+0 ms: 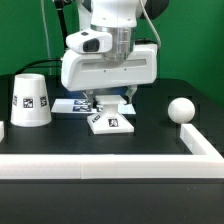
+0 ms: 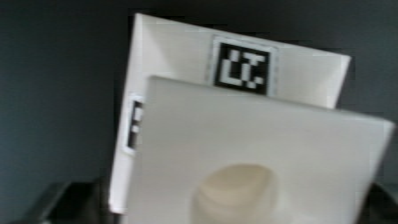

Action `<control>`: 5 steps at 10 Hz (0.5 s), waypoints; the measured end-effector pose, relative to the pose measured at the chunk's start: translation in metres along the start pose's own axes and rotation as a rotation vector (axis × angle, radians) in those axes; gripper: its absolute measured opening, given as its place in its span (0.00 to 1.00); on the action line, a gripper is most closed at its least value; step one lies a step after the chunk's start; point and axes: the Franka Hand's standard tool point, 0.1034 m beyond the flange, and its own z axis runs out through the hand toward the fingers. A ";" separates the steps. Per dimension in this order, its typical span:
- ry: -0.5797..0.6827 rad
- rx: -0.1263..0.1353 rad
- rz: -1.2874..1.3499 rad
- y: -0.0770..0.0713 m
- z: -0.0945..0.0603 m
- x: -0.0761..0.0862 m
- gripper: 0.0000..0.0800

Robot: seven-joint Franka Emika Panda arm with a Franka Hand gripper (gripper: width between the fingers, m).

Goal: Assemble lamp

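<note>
The flat square lamp base (image 1: 109,122) lies on the black table at the centre, its tag facing up. My gripper (image 1: 110,104) stands straight down over it, its fingers at the base's two sides but not yet closed on it. In the wrist view the base (image 2: 249,140) fills the picture, with its round socket (image 2: 240,190) near the jaws and a tag (image 2: 240,65) further off. The truncated-cone shade (image 1: 30,100) stands at the exterior view's left. The ball-headed bulb (image 1: 180,110) lies at the exterior view's right, apart from the gripper.
The marker board (image 1: 70,105) lies just behind the base, partly hidden by the gripper. A low white wall (image 1: 110,160) runs along the table's front, and another (image 1: 203,145) along the exterior view's right.
</note>
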 end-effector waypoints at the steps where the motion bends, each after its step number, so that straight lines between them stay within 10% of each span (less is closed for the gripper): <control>1: 0.001 0.000 0.001 0.001 0.000 0.000 0.67; 5: 0.000 0.000 -0.002 0.000 0.000 0.000 0.67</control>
